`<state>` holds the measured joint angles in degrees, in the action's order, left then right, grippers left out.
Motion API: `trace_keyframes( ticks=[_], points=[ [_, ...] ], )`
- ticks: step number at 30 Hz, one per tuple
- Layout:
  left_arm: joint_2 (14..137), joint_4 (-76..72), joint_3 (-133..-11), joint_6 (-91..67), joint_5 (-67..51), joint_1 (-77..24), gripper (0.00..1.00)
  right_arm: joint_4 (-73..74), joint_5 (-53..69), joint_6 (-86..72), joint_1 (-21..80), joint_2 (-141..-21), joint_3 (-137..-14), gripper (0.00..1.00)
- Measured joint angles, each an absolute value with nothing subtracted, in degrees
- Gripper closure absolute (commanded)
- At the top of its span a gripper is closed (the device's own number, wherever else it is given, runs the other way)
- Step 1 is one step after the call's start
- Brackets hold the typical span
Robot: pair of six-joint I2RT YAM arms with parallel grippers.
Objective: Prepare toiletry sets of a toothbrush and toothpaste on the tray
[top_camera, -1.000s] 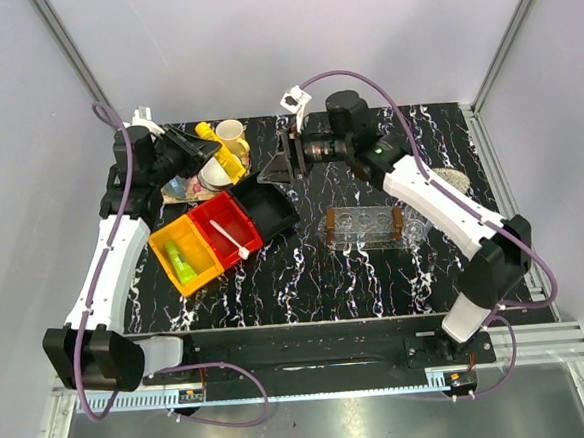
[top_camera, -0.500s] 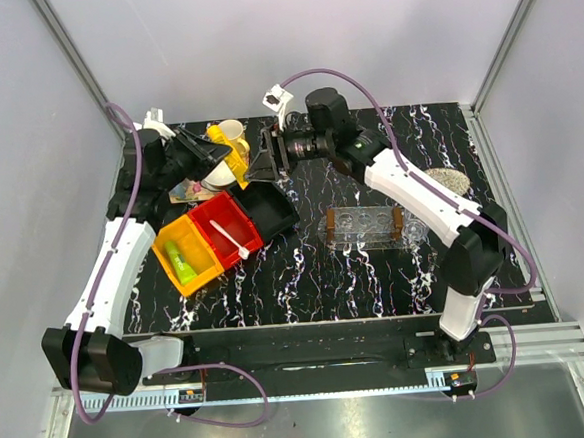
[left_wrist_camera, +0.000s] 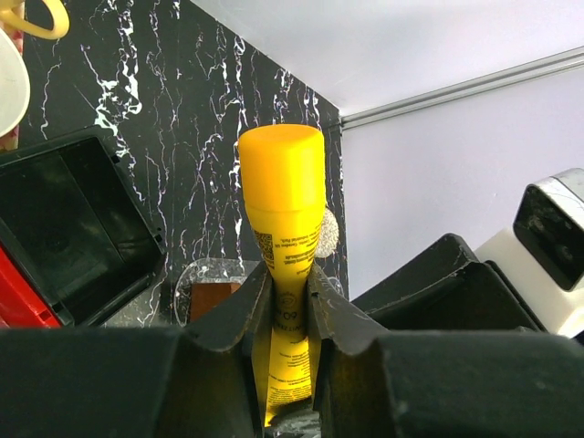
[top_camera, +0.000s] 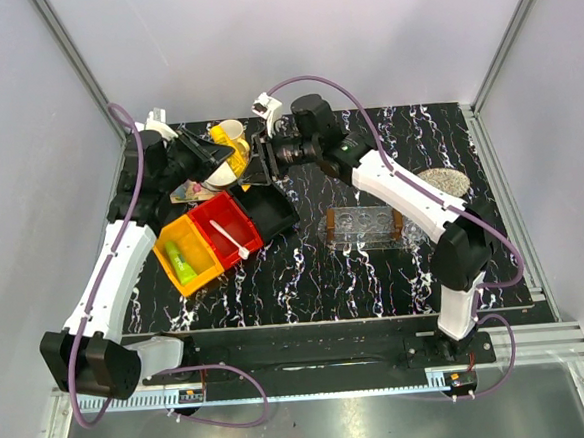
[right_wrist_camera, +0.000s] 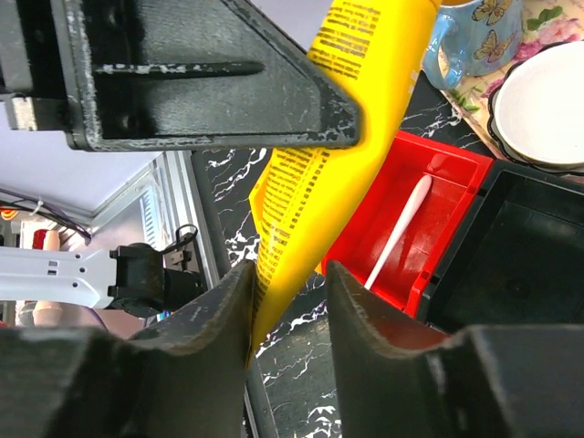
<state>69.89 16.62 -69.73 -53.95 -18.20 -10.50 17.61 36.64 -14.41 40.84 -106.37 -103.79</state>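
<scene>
My left gripper point(left_wrist_camera: 290, 283) is shut on the orange-yellow toothpaste point(left_wrist_camera: 281, 182) and holds it in the air, cap end away from the fingers. In the top view this tube point(top_camera: 233, 155) hangs above the back left of the table. My right gripper point(right_wrist_camera: 290, 283) meets it there. The tube's flat tail point(right_wrist_camera: 301, 219) lies between its open jaws against one finger, with a gap at the other. The white toothbrush point(top_camera: 231, 238) lies in the red bin point(top_camera: 212, 217). A lime green toothpaste point(top_camera: 180, 259) lies in the yellow bin point(top_camera: 169, 238). The beige oval tray point(top_camera: 450, 181) is at the right, partly behind the right arm.
A black bin point(top_camera: 271, 210) stands next to the red one. A floral tray with cups point(top_camera: 198, 188) is under the left gripper. The clear rack with brown ends point(top_camera: 368, 224) stands mid-table. The black marbled table ends at metal rails and white walls.
The right arm has swung left to the left gripper and its jaws have narrowed around the tube's tail. The left gripper has shifted slightly right with the tube.
</scene>
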Motion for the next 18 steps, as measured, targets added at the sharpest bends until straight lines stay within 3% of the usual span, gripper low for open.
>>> trace_keyframes(
  ticks=[5, 8, 18],
  points=[
    [69.76, 16.67, -69.71, -53.71, -17.69, -10.59, 1.0, 18.15, 36.27, -14.33, 41.01, -106.59, -103.92, 0.87],
    [69.73, 16.45, -69.56, -53.39, -17.37, -10.59, 0.91, 18.33, 35.55, -14.24, 41.06, -106.59, -103.92, 1.0],
    [69.01, 16.16, -68.75, -47.29, -18.11, -10.63, 0.5, 21.85, 31.73, -11.64, 41.3, -106.32, -104.22, 1.0]
  ],
)
